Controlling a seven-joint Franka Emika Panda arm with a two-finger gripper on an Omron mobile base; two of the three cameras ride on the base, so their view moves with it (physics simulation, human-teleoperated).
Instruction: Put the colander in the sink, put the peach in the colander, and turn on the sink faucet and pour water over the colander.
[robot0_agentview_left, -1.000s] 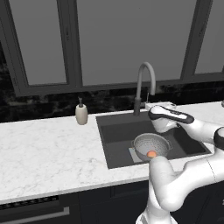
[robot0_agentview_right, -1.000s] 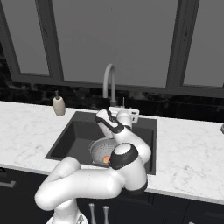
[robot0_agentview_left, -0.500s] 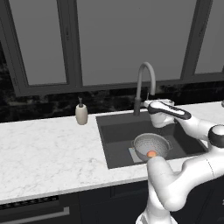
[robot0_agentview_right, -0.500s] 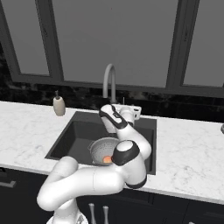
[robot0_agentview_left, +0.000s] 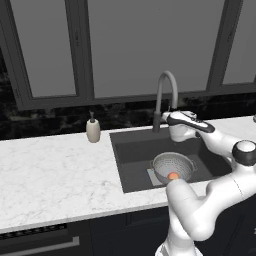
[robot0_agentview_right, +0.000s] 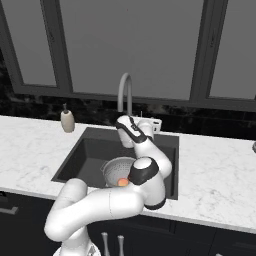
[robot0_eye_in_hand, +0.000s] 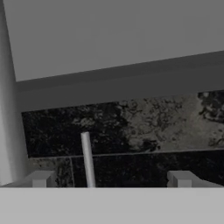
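The colander (robot0_agentview_left: 172, 166) (robot0_agentview_right: 117, 167) sits in the dark sink (robot0_agentview_left: 131, 159) (robot0_agentview_right: 84, 160) with the peach (robot0_agentview_left: 173, 176) (robot0_agentview_right: 122, 182) inside it. The gooseneck sink faucet (robot0_agentview_left: 167, 92) (robot0_agentview_right: 125, 92) arches over the basin, and I see no water coming from it. My gripper (robot0_agentview_left: 169, 118) (robot0_agentview_right: 150, 123) hovers at the faucet's base, pointing at the back wall. In the hand view the gripper (robot0_eye_in_hand: 112, 180) is open. The thin lever (robot0_eye_in_hand: 87, 159) stands between the fingertips, nearer the left one, with the faucet column (robot0_eye_in_hand: 8, 113) at the left edge.
A beige soap dispenser (robot0_agentview_left: 93, 130) (robot0_agentview_right: 67, 120) stands on the white marble counter (robot0_agentview_left: 55, 175) left of the sink. Dark stone backsplash and windows run close behind the faucet. My own arm arches over the sink's right half.
The hand has moved back and a little left over the sink, closing in on the faucet's base and lever. Colander and peach have stayed put.
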